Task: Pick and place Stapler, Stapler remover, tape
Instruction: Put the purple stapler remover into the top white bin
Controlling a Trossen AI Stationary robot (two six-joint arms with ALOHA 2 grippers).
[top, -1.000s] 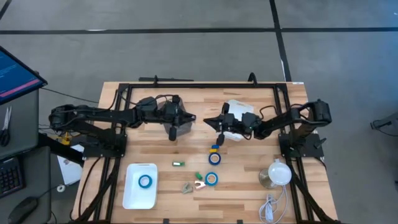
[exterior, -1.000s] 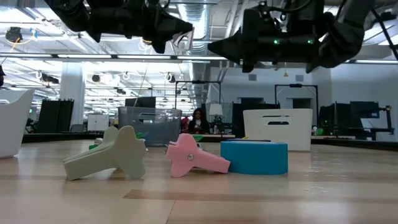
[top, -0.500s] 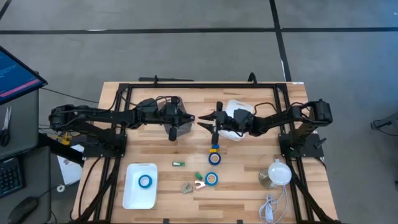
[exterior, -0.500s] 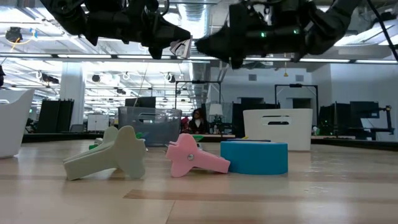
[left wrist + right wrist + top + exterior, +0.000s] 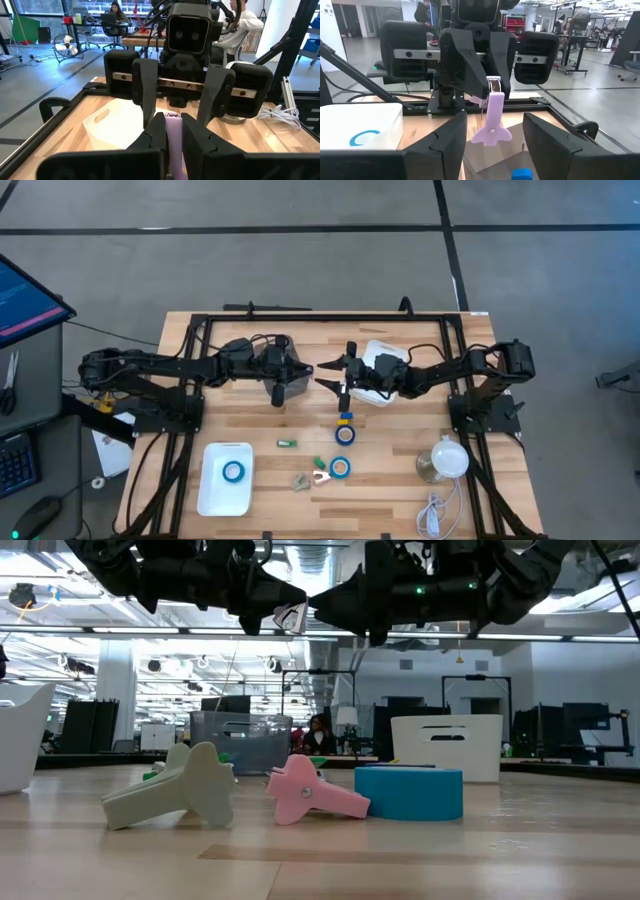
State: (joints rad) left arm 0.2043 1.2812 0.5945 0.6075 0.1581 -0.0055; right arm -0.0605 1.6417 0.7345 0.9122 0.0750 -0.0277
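Left pincer [image 5: 302, 369] raised above table [image 5: 209, 427] middle, pinching lilac staple remover [image 5: 491, 120], which hangs winged end down from its fingers. Right pincer [image 5: 330, 373] faces it, fingers part open, close to remover, not touching. One blue tape roll [image 5: 233, 472] lies in white tray [image 5: 212, 496] at front left. Two more rolls [image 5: 345, 434] [image 5: 340, 468] on bare wood below pincers. Pink staple remover [image 5: 310, 792] and beige one [image 5: 178, 789] beside front roll.

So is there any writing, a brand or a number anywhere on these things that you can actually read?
None can be read.
The monitor at the table's left shows lines of text, too small to read.
The tape and the white tray show no lettering.
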